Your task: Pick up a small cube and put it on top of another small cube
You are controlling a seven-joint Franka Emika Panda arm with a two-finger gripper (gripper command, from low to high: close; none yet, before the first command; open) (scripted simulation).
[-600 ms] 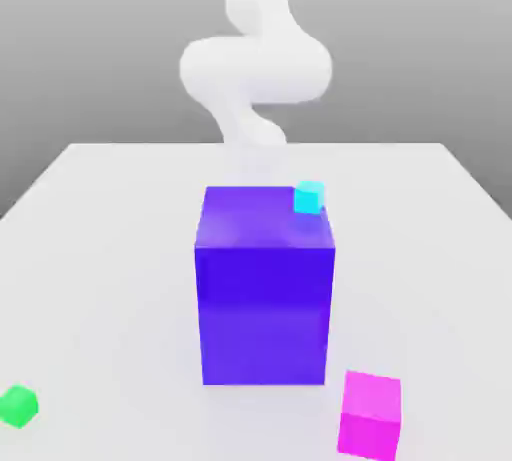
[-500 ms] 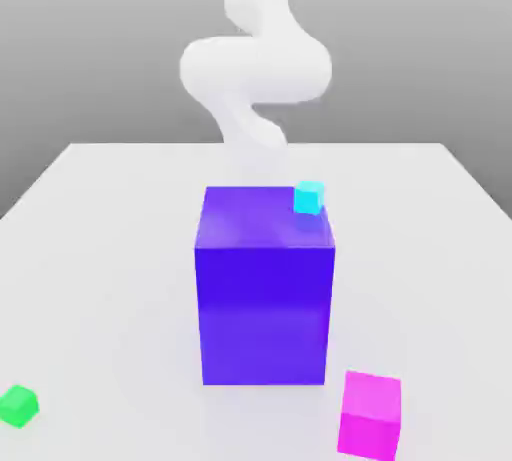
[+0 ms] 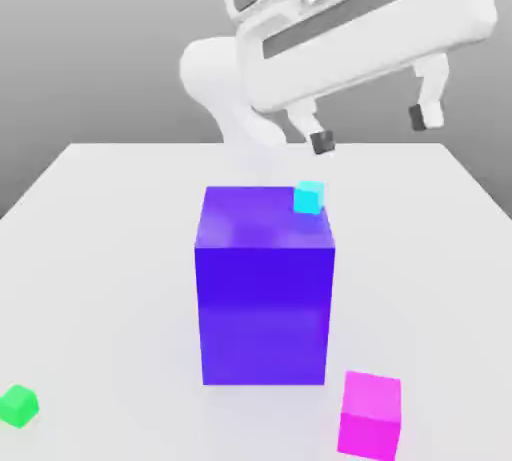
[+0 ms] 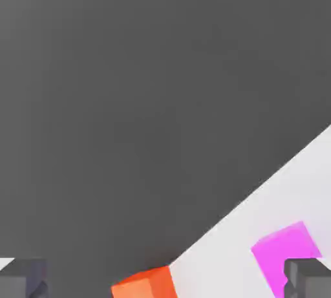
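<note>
The small cube (image 3: 370,414) is bright magenta and rests on the white table (image 3: 110,219) at the front, toward the exterior view's right. The hand view shows this magenta cube (image 4: 284,255) beside one dark fingertip (image 4: 309,280). My gripper (image 3: 371,129) hangs high in the air, above and in front of the big blue-purple block (image 3: 265,284). It is open, its two fingers spread wide with nothing between them. It is far from the magenta cube.
A tiny cyan cube (image 3: 309,197) sits on the top back corner of the tall blue-purple block. A tiny green cube (image 3: 18,405) lies at the table's front on the exterior view's left. An orange cube (image 4: 145,285) shows at the table's edge in the hand view.
The white hand with its open fingers has come into the exterior view at the top right; before, only the arm's body showed at the back. No cube has moved.
</note>
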